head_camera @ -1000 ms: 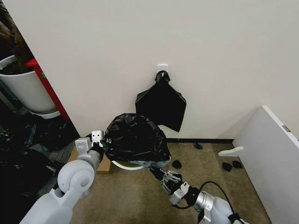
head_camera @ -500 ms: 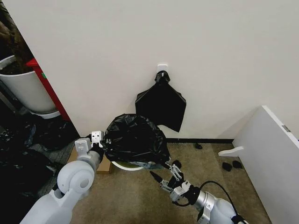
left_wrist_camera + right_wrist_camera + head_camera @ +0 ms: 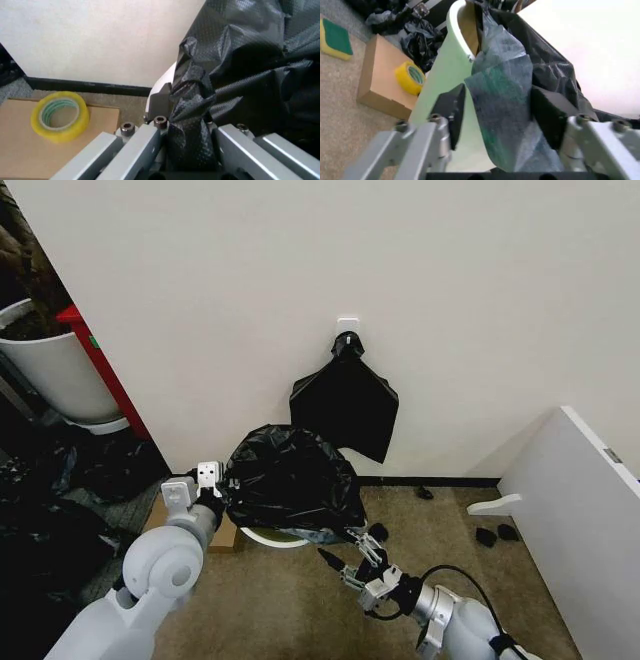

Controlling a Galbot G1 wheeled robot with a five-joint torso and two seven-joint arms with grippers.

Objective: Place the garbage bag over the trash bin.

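The black garbage bag [image 3: 290,478] is draped over the trash bin [image 3: 265,536], whose white rim shows below the bag's front edge. At the bag's left side, my left gripper [image 3: 212,496] is shut on a bunched fold of the plastic [image 3: 190,112]. My right gripper [image 3: 347,543] is low at the bin's front right and stands open. In the right wrist view a thin stretched flap of the bag [image 3: 505,97] lies between its spread fingers [image 3: 451,108], against the bin's pale green wall [image 3: 445,90].
A flat black bundle [image 3: 345,405] hangs from a wall hook above the bin. A cardboard box [image 3: 30,146] with a yellow tape roll [image 3: 59,116] sits left of the bin. A tall white tub [image 3: 55,375] and black bags [image 3: 60,480] are at the far left, a white panel [image 3: 580,520] at the right.
My right gripper has opened, let go of the bag's front right edge and slid slightly left along the bin's front. The left gripper and the bag have stayed put.
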